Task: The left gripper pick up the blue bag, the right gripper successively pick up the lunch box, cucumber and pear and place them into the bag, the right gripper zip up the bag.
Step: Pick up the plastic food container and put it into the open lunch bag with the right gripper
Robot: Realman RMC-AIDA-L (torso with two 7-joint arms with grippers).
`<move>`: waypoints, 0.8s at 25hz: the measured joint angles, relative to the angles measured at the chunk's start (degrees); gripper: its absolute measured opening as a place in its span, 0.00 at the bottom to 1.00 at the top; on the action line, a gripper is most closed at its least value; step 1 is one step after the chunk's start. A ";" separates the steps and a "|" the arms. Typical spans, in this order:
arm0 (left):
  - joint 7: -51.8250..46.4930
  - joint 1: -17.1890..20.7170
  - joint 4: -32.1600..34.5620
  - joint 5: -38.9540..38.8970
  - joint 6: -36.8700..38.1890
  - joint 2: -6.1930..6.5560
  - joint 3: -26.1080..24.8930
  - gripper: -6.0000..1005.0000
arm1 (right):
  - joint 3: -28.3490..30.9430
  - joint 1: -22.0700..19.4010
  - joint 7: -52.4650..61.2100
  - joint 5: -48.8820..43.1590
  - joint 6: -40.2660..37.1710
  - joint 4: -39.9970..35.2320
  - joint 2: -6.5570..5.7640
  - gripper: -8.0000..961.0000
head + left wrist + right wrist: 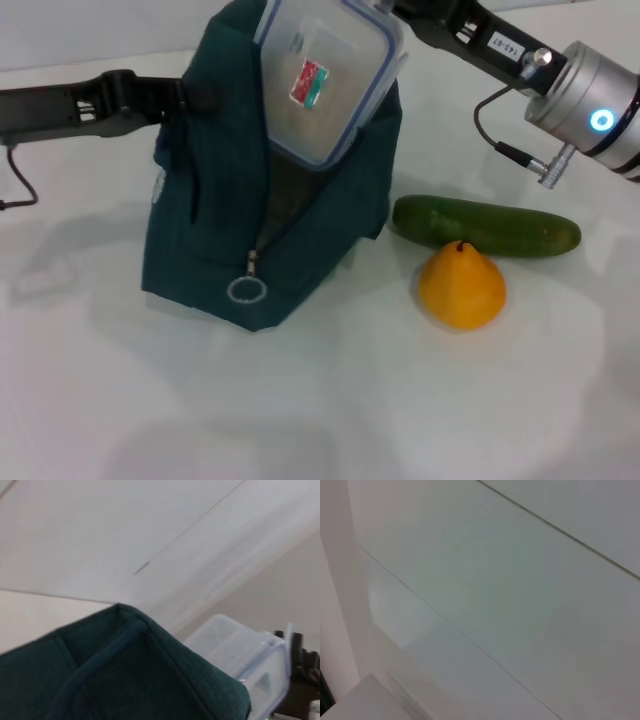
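The right gripper (400, 12) clamps the lunch box (328, 75), tilted halfway into the blue bag (265, 190). The left gripper (185, 97) pinches the bag's side. The box could snag on the narrow opening and tip the bag. Cucumber (485, 225) and pear (461, 286) wait nearby.

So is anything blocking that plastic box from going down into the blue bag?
Nothing visible blocks it. The lunch box sits tilted in the open top of the blue bag, partly inside already, with the zipper open beneath it. The cucumber and pear lie off to the side.
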 joint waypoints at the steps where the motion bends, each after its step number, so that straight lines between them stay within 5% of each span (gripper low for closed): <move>1: -0.47 0.03 0.82 -0.01 0.01 0.11 0.00 0.10 | -0.02 0.11 -0.04 0.00 0.43 -0.04 0.03 0.15; 20: -2.55 0.70 2.82 -1.11 0.09 0.78 0.00 0.10 | -10.58 2.04 0.15 -0.01 8.82 -0.04 0.27 0.18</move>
